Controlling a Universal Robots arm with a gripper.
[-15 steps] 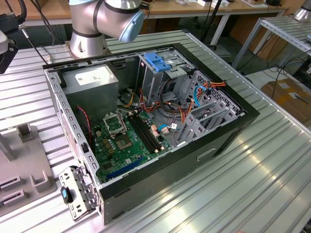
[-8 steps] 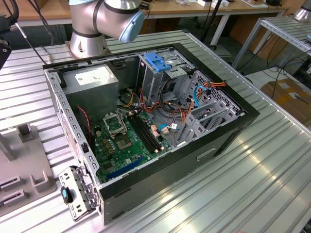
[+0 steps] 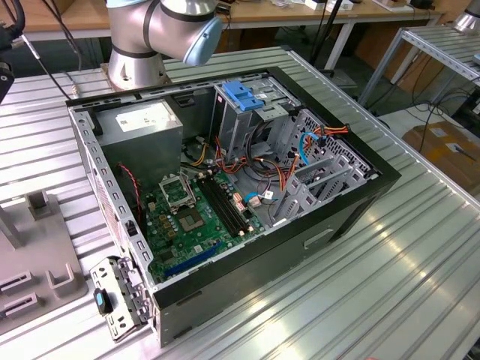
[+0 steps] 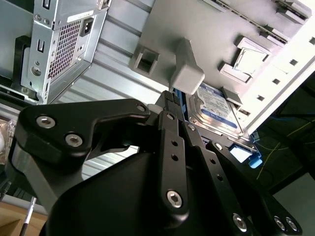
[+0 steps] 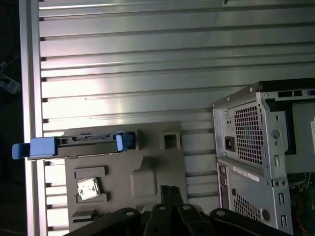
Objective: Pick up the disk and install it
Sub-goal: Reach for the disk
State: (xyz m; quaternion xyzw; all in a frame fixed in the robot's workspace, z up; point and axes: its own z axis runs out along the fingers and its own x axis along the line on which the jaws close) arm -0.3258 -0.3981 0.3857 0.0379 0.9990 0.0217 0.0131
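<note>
— How much of the disk (image 4: 219,108) can you make out in the second wrist view?
— Part of its labelled face. The black pincer (image 4: 172,101) covers one end.
— And in the exterior view?
— The arm (image 3: 150,30) is cut off by the upper edge. The grey fixture plate (image 3: 30,251) runs off the exterior view's left.

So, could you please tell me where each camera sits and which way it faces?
Exterior view: off the arm, raised, looking down at the open case on the table; the arm's base shows beyond it.
First wrist view: on the arm, looking down past the claw at the tray holding the disk.
Second wrist view: on the arm, looking along the claw at the disk's labelled face.
Shared: both wrist views show claw, tray, disk; all three show the case.
</note>
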